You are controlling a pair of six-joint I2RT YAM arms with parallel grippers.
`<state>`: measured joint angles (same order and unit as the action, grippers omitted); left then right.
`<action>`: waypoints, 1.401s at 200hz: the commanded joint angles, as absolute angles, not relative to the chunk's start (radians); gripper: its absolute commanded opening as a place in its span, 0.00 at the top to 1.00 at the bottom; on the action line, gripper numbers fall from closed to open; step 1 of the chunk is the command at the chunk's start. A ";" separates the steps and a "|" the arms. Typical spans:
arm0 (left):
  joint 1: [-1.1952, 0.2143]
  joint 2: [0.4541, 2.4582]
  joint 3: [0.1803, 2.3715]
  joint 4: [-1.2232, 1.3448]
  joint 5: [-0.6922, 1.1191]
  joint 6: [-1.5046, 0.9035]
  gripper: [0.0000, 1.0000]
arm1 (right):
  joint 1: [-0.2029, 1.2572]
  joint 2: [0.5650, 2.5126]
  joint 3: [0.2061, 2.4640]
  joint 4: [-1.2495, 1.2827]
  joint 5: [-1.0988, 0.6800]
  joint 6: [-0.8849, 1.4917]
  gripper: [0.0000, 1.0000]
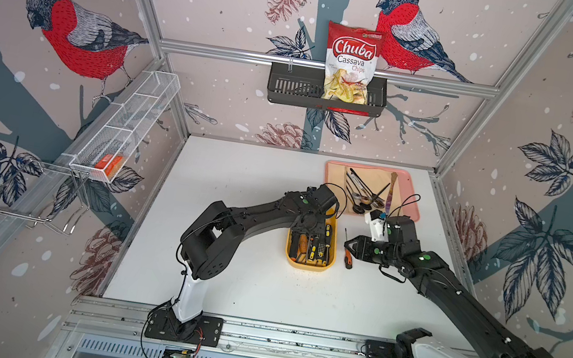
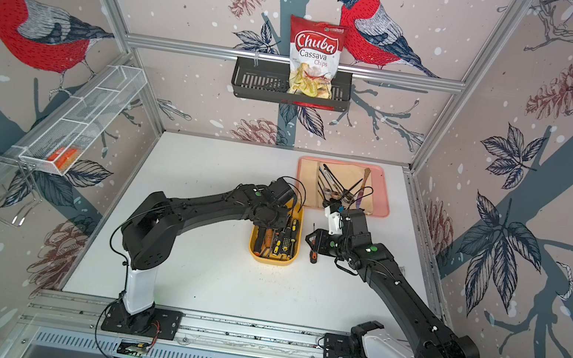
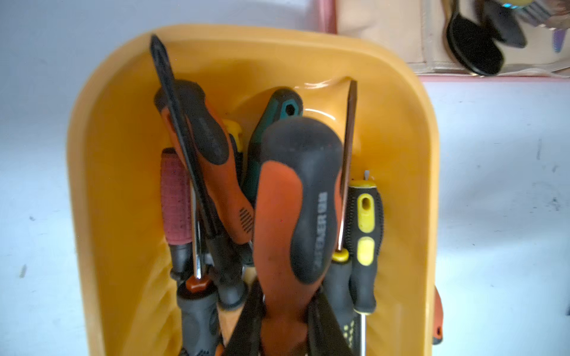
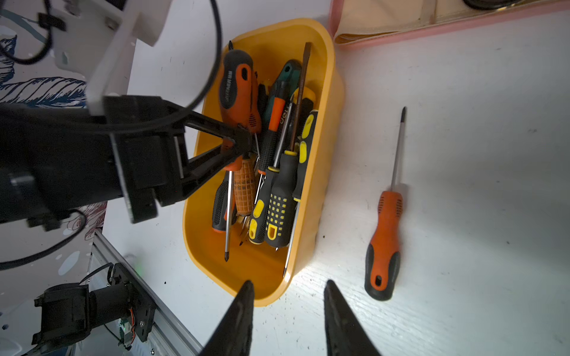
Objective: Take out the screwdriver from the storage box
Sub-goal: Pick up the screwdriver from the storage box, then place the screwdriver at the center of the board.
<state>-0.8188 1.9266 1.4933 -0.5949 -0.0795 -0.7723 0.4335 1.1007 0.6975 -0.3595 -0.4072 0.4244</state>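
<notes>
1. In both top views the left arm point(image 1: 252, 213) bent down over the storage box point(image 1: 308, 267) and hid its own tip, so the grip could not be judged there. The right gripper point(image 1: 350, 243) hung outside the box, close beside a loose screwdriver point(image 1: 348, 258) on the table point(image 1: 240, 289).
2. In the left wrist view the left gripper point(image 3: 287, 292) was closed narrowly on the screwdriver point(image 3: 296, 200), at the thin neck of its orange-and-black handle. The handle stretched ahead of the fingertips, inside the box, on top of the other tools point(image 3: 365, 215). A long black shaft point(image 3: 182, 138) lay just beside it.
3. In the right wrist view the right gripper point(image 4: 288, 283) had its jaws partly apart with nothing between them. The box's corner was directly ahead, and the loose screwdriver point(image 4: 385, 234) was ahead and to one side.
4. The risk, as I judged it: the handle was thick and tapered, so it could slide out of the fingers point(image 3: 246, 320) during lifting. Its shaft lay close among neighbouring handles — it could catch them, drag them out, or tip the light box.
</notes>
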 commanded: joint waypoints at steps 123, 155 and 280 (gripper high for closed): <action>-0.627 1.578 1.217 -0.637 -0.036 -0.612 0.89 | 0.606 1.279 0.787 -0.198 -0.348 0.557 0.62; -0.571 1.554 1.152 -0.610 -0.007 -0.576 0.89 | 0.660 1.324 0.818 -0.182 -0.313 0.588 0.62; -0.429 1.674 1.007 -0.433 0.089 -0.497 0.89 | 0.760 1.376 0.839 -0.159 -0.204 0.686 0.63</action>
